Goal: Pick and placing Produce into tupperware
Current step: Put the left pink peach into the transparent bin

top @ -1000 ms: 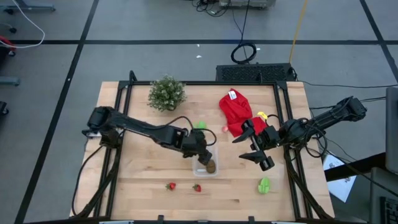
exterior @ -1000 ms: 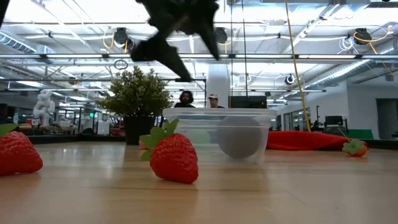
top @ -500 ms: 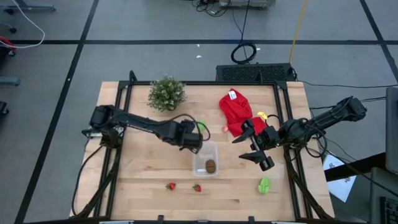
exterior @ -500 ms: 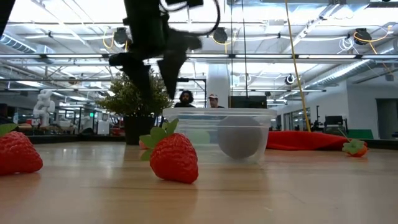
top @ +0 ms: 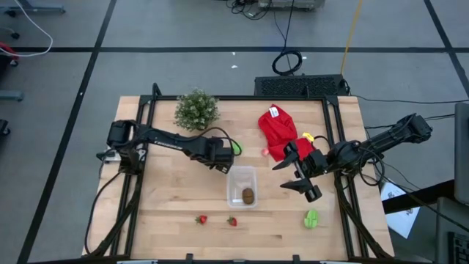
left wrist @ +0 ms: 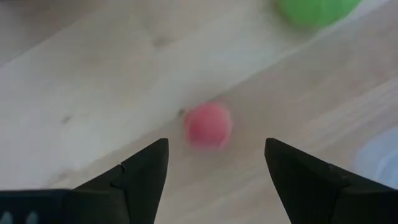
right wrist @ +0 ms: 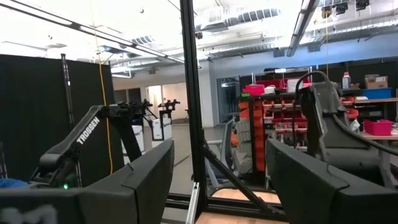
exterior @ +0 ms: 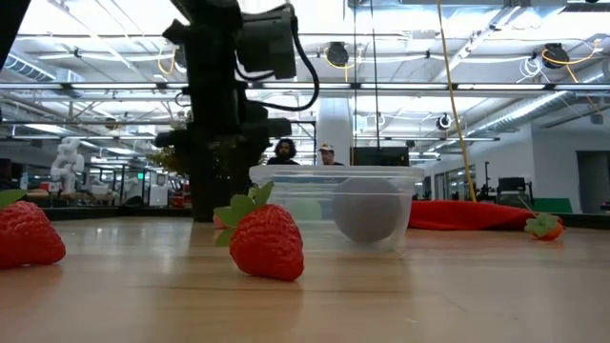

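Note:
The clear tupperware (top: 242, 186) stands mid-table with the brown oval (top: 248, 196) lying inside it. My left gripper (top: 220, 160) is open beside the tub's far left corner. In its wrist view (left wrist: 214, 168) a small pink piece (left wrist: 208, 124) lies on the table between and beyond the fingertips, untouched. A round green piece (top: 236, 148) rests just past it. Two strawberries (top: 201, 218) (top: 232, 221) lie near the front edge, a green piece (top: 311, 218) at front right, and another pink piece (top: 264, 152) by the red cloth. My right gripper (top: 281, 176) is open, held above the table right of the tub.
A big red cloth (top: 277, 132) lies at the far right, with a bushy green plant (top: 196, 110) at the far left. The low view shows a strawberry (exterior: 267, 240) in front of the tub (exterior: 334, 205). Bare wood lies left of the tub.
My left gripper has moved from above the tupperware toward the table's far edge and left, and has come down beside the tub, close to the round green piece. The brown oval stays in the tub. My right arm has kept still.

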Controlling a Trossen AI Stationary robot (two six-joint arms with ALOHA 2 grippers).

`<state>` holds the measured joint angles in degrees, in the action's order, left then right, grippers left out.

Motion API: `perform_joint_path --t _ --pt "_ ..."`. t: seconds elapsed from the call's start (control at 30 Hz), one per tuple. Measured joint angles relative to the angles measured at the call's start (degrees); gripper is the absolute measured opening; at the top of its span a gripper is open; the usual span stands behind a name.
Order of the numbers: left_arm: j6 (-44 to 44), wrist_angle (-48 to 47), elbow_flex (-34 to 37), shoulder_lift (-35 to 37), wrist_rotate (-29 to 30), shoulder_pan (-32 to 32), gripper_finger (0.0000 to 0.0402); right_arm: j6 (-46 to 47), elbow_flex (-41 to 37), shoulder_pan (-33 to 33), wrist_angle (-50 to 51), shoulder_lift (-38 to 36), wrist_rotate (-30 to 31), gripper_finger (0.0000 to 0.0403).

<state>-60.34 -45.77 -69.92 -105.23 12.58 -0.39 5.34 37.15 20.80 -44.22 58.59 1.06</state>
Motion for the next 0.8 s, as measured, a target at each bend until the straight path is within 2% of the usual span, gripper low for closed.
perform_joint_path --t 0.33,0.8 --pt "3.08 2.59 1.47 -0.02 -2.12 3.06 0.0271 -0.42 0.00 0.00 -0.12 0.01 -0.04 0.0242" --pt "2.60 2.68 1.47 -0.55 -3.77 2.94 0.0271 -0.41 0.02 0.00 -0.10 0.00 -0.04 0.0242"
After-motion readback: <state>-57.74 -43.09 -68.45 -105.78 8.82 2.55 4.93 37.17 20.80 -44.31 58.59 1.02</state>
